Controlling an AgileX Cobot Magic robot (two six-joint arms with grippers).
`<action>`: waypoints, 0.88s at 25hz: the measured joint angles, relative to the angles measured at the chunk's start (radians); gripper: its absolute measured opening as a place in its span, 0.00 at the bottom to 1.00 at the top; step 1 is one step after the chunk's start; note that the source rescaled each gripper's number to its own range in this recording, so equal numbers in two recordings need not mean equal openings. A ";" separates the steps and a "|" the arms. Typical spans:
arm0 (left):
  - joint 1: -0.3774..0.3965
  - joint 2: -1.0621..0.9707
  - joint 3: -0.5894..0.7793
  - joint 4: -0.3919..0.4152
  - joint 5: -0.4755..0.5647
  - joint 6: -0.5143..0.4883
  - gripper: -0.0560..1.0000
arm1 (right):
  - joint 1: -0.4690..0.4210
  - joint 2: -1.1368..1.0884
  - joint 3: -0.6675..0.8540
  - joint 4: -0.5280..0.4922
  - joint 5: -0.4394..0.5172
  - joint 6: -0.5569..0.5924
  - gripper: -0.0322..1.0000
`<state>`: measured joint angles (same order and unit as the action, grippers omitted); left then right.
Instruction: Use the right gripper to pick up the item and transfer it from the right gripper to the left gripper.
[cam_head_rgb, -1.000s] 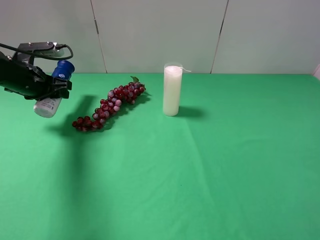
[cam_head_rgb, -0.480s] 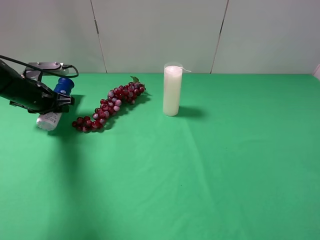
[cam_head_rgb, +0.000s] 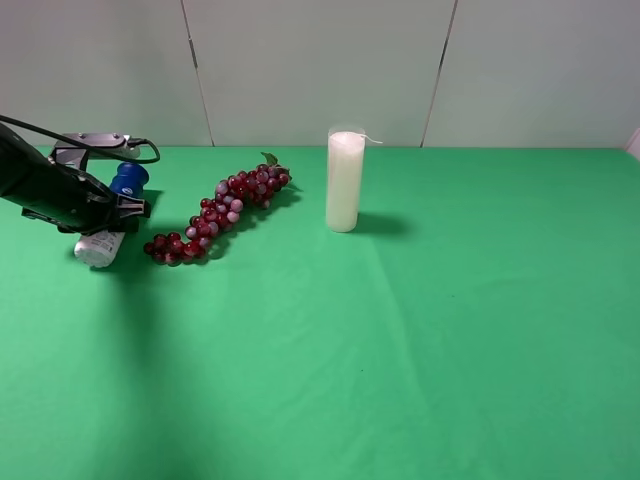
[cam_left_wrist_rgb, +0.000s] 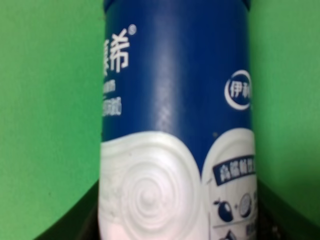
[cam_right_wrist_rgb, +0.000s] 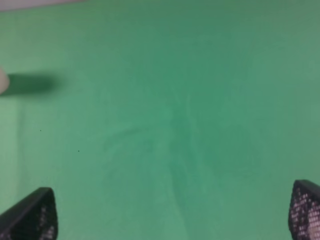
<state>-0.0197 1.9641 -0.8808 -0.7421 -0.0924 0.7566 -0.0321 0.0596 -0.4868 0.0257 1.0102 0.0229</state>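
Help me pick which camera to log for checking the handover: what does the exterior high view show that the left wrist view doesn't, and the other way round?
Only the exterior high view shows the left hand closed around the bottle, with the grapes and the white candle standing apart on the green table. Only the left wrist view shows the bottle's printed label, its logo and the white swirl. Both show the blue-and-white bottle over green cloth. The right hand appears in neither.

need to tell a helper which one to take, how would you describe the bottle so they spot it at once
On the green table, go to the far left, past the grape bunch. There the left hand clamps a small bottle, tilted, blue on top, white below. The white candle is taller, plain and upright.
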 joint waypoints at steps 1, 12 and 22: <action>0.000 0.000 0.000 0.000 0.000 0.000 0.06 | 0.000 0.000 0.000 0.000 0.000 0.000 1.00; 0.000 0.000 0.000 -0.001 0.001 0.000 0.06 | 0.000 0.000 0.000 0.000 0.000 0.000 1.00; 0.000 -0.004 -0.001 -0.001 -0.004 0.000 0.93 | 0.000 0.000 0.000 0.002 -0.001 0.000 1.00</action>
<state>-0.0197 1.9605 -0.8817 -0.7429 -0.0967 0.7566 -0.0321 0.0596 -0.4868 0.0278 1.0089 0.0229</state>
